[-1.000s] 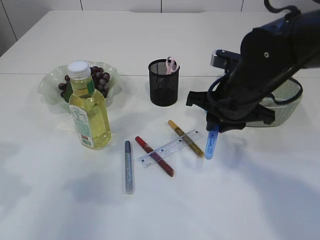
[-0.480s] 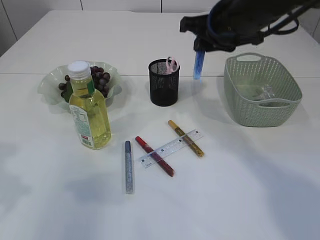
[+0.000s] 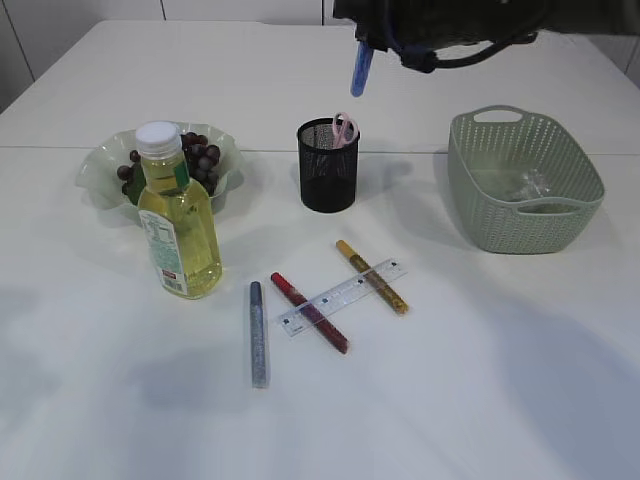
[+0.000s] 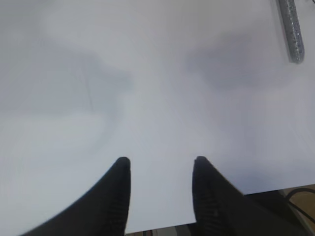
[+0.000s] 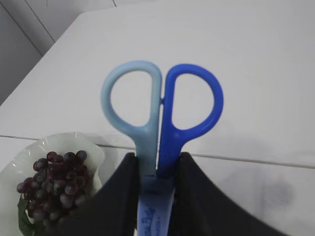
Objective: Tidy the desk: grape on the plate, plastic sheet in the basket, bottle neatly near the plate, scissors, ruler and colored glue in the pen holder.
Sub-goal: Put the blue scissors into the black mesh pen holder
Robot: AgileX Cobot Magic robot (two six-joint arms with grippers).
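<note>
The blue scissors (image 5: 162, 118) are clamped between the right tool's (image 5: 157, 169) fingers, handles sticking out beyond them, held high above the tabletop (image 3: 480, 380). Just below and beside this tool stands the black pen holder (image 3: 327, 166). The left tool (image 4: 160, 169) hangs half open and empty over bare tabletop.

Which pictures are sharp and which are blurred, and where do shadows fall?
Exterior view: sharp, with soft, even light; faint shadows beside the bottle and pen holder. Left wrist view: hazy, broad grey shadows on the table. Right wrist view: the blue scissors are sharp, the grapes slightly soft.
</note>
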